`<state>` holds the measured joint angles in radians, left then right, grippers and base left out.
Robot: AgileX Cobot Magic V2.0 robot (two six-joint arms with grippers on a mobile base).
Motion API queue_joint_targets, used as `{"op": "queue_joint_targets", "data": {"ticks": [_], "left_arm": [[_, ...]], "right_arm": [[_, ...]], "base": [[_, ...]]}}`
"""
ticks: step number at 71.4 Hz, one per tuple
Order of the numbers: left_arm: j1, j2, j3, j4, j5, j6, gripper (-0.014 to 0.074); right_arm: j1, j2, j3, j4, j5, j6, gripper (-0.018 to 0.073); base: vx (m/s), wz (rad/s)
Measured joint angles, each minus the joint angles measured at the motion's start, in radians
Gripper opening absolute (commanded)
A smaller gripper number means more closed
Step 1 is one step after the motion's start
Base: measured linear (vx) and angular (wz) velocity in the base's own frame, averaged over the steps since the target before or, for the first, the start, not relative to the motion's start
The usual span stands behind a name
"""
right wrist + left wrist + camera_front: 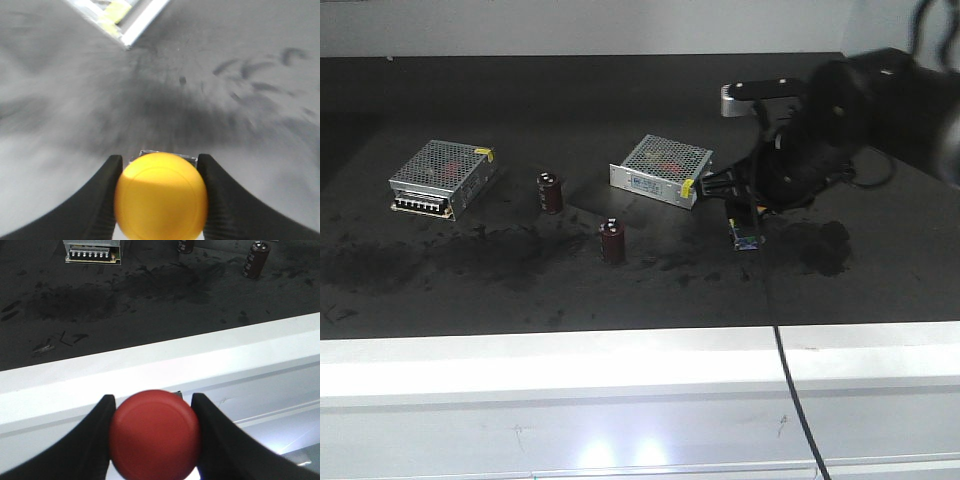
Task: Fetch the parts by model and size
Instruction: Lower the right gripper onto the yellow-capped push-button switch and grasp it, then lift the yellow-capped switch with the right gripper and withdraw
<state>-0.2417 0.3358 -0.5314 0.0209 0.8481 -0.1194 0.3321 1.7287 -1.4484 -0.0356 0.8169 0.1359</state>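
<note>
both parts in hand: left fingers (95, 440) pinch the red-capped mushroom-head push-button (155, 435), right fingers (100, 200) the yellow-capped push-button (161, 196) (dark tabletop (250, 100) beyond them); delivery seemingly left.

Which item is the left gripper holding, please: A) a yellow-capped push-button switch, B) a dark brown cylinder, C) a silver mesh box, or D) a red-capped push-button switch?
D: the left wrist view shows the red-capped push-button switch pinched between the fingers of the left gripper; the yellow-capped push-button switch sits in the right gripper.
</note>
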Motion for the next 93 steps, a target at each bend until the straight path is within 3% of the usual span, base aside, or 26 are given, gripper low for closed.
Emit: {"op": "queue_joint_targets", "data": {"ticks": [18,49,69,93], "left_arm": [[0.000,0.000,0.000,0.000,0.000,0.000,-0.0006],[0.000,0.000,0.000,0.000,0.000,0.000,-0.0006],[0.000,0.000,0.000,0.000,0.000,0.000,-0.0006],[0.000,0.000,0.000,0.000,0.000,0.000,-0.0006]], "right_arm": [[0.000,-0.365,0.405,-0.031,-0.261,0.006,-0.0010],[0.000,-1.068,0.826,-0.089,-0.488,0.002,-0.0010],[0.000,-1.391,0.987,-0.089,-0.476,0.002,-0.0010],[0.000,-1.430,1.038,-0.082,-0.352,0.002,-0.0010]], "base": [[0.00,0.00],[0.00,0.00],[0.00,0.00],[0.00,0.00]]}}
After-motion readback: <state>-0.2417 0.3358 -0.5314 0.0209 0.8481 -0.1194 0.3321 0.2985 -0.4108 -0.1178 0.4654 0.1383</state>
